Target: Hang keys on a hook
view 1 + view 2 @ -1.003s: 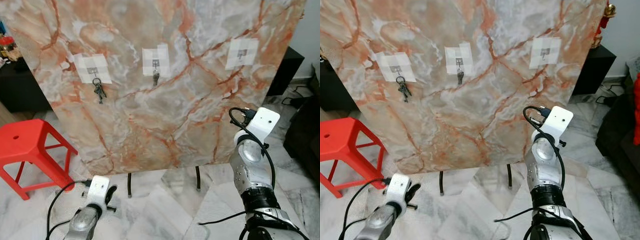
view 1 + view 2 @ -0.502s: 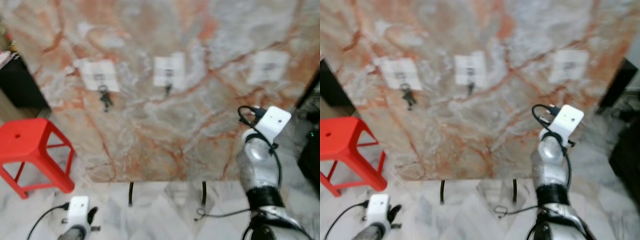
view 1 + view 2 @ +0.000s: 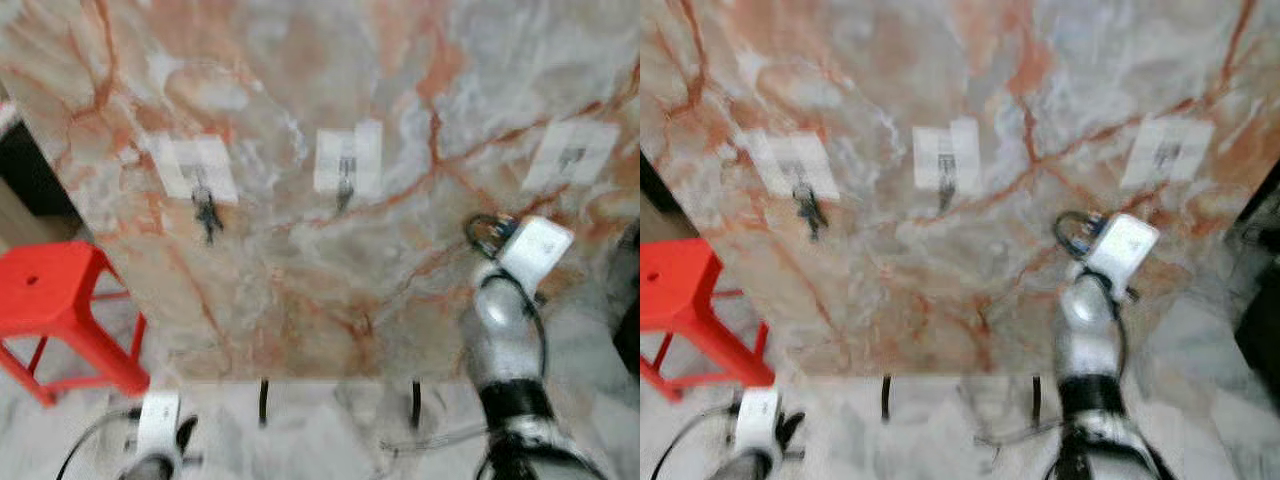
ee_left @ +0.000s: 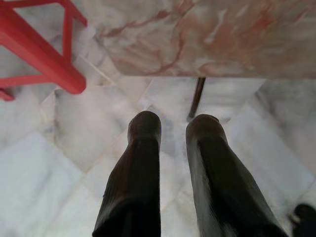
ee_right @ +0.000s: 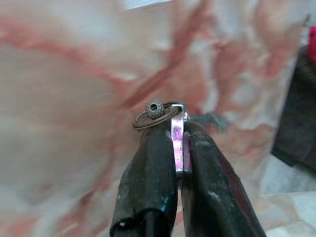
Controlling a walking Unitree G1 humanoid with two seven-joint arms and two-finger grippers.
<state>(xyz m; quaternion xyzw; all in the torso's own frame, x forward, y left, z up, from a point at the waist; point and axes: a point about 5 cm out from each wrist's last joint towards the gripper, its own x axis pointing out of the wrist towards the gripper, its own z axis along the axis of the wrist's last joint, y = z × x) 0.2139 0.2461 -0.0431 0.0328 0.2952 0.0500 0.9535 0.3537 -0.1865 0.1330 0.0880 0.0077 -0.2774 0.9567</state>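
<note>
A marble board point(image 3: 300, 260) carries three hooks on white patches. The left hook point(image 3: 198, 172) holds a bunch of keys point(image 3: 207, 215), the middle hook point(image 3: 345, 165) holds one key point(image 3: 343, 195), and the right hook point(image 3: 570, 157) is bare. My right arm point(image 3: 500, 330) is raised in front of the board, its wrist below and left of the right hook. In the right wrist view my right gripper point(image 5: 176, 129) is shut on a key point(image 5: 177, 143) whose ring point(image 5: 154, 114) sticks out past the fingertips, close to the marble. My left gripper point(image 4: 173, 123) hangs low over the floor, fingers slightly open.
A red plastic stool point(image 3: 55, 300) stands at the left beside the board. Two dark stand legs point(image 3: 262, 400) hold the board up on the pale marble floor point(image 4: 98, 113). Dark furniture point(image 3: 1260, 320) sits at the right edge. The eye views are blurred.
The camera has moved nearer the board, so it looks bigger. My right wrist with the key now sits closer to the bare right hook. The left arm still hangs low.
</note>
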